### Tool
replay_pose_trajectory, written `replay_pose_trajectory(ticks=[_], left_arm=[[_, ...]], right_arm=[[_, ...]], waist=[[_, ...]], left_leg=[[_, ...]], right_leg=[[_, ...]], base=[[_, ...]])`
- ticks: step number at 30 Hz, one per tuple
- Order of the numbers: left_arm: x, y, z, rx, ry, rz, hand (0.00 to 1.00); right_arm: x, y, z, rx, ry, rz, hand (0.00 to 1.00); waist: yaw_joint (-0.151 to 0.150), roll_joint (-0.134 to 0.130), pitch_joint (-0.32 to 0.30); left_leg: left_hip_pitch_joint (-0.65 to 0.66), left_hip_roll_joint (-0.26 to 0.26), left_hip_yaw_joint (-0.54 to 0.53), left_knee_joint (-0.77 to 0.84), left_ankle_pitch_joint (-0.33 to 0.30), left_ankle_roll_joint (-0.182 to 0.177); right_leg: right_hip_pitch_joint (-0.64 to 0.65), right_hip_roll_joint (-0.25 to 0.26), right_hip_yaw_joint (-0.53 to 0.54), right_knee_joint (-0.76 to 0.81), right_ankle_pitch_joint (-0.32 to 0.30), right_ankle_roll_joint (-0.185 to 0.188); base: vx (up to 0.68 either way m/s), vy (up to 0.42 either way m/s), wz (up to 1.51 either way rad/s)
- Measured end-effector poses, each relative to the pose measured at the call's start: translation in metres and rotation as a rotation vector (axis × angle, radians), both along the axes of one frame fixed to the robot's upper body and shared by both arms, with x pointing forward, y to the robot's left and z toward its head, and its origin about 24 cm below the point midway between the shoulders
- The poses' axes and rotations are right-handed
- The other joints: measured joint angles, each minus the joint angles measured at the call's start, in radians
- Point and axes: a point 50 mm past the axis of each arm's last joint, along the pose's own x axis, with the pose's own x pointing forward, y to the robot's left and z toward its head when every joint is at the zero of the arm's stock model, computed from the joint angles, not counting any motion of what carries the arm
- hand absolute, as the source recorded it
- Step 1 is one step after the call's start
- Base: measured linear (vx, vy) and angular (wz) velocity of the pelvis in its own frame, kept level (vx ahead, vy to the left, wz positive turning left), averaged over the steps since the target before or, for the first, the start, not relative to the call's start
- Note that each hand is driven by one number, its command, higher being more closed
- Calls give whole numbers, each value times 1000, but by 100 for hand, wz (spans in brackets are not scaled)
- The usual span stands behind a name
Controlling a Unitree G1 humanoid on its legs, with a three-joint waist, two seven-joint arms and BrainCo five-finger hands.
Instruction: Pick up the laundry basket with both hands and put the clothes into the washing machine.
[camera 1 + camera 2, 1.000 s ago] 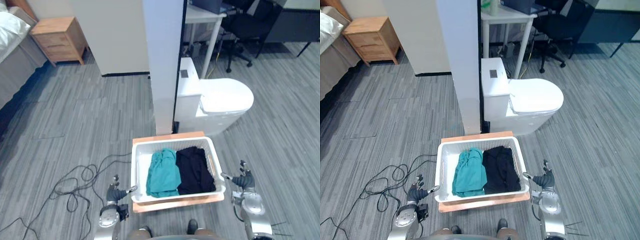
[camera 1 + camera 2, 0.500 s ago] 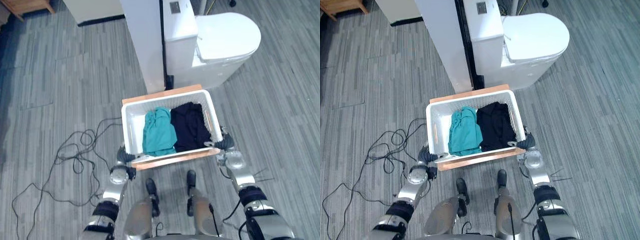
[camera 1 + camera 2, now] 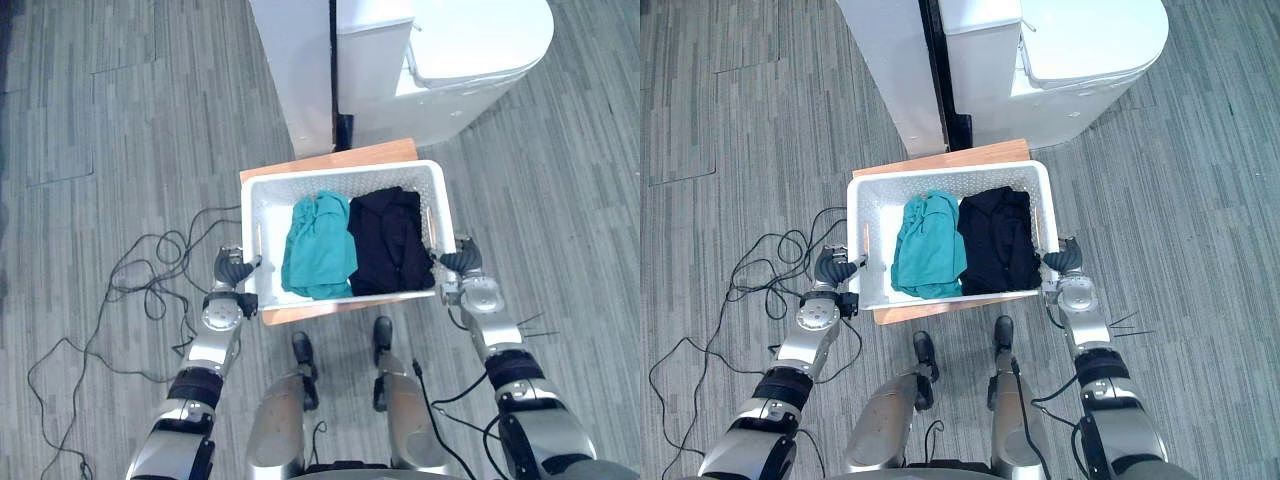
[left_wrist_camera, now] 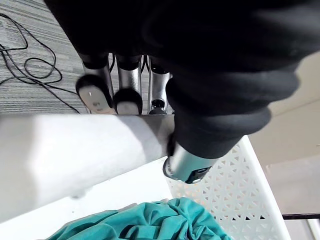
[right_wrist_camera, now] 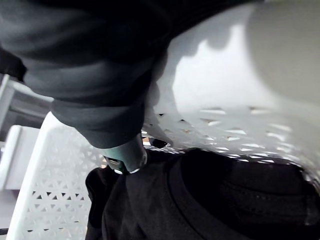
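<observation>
A white laundry basket [image 3: 340, 169] rests on a wooden board [image 3: 345, 157] raised well above the floor in front of me. Inside lie a teal garment [image 3: 318, 245] on the left and a black garment [image 3: 392, 240] on the right. My left hand [image 3: 232, 268] is at the basket's left rim [image 4: 75, 155], fingers [image 4: 92, 95] curled under it and thumb [image 4: 187, 167] over the inside. My right hand [image 3: 460, 262] grips the right rim [image 5: 240, 100] the same way, thumb [image 5: 127, 157] inside above the black garment [image 5: 200, 200].
A white toilet [image 3: 470, 50] stands just behind the basket to the right. A white partition wall [image 3: 295, 70] rises behind the basket to the left. Grey plank floor lies open on both sides.
Both hands have moved in from beside the basket onto its side rims and their fingers have curled round them. The camera has tilted down; the basket stays on the board.
</observation>
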Motion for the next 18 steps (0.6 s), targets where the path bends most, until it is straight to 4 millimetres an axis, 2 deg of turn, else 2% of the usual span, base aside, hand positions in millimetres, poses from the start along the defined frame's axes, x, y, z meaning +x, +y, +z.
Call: replay_pose_trajectory(ticks=[2, 6, 9, 10, 12, 14, 16, 18], left_arm=[[-13, -2, -5, -33, -4, 4, 100], [-52, -4, -19, -116, 17, 15, 100], [-84, -3, -24, -181, 32, 54, 100], [-93, -5, -26, -222, 31, 72, 100], [-101, -7, -25, -253, 24, 78, 100], [-103, -10, -24, -270, 18, 65, 100], [-107, -8, -20, -296, -1, 69, 100], [-113, -6, -18, -321, -16, 75, 100]], right_arm=[[-12, 0, -1, 19, -25, -17, 100], [-46, 4, -13, 48, -21, -25, 100], [-75, 8, -25, 75, 13, -24, 100], [-84, 9, -25, 79, 14, -19, 100], [-94, 6, -23, 76, 5, -23, 100], [-106, 4, -23, 87, 5, -47, 100], [-115, 8, -20, 106, -6, -52, 100], [-126, 11, -16, 114, -29, -42, 100]], waist=[[-3, 0, 0], [-14, -2, -3], [-7, -6, -69], [3, -5, -96], [3, 0, -119], [-11, -9, -143], [-8, -25, -171], [5, -33, -188]], left_leg=[[18, 1, -1, -4, -7, -2], [94, 7, 2, -25, -26, -19], [101, 21, 3, 11, -56, -22], [104, 23, -65, 31, -78, -27], [131, 24, -111, 32, -103, -36], [164, 21, -95, 18, -109, -31], [189, 23, -43, 13, -121, -29], [210, 42, 56, 62, -167, -29]], right_leg=[[20, 1, 1, -6, -7, 2], [82, 12, 9, -8, -34, 4], [87, 31, 44, -9, -40, 4], [87, 40, 71, -10, -40, 4], [101, 46, 96, -12, -40, 4], [117, 47, 114, -13, -40, 5], [110, 54, 165, -10, -39, 9], [86, 80, 254, 17, -34, 16]], base=[[0, 0, 0], [47, -5, -7], [109, -18, -39], [151, -38, -66], [115, -9, -53], [42, 51, -38], [6, 52, -77], [-22, 52, -127]])
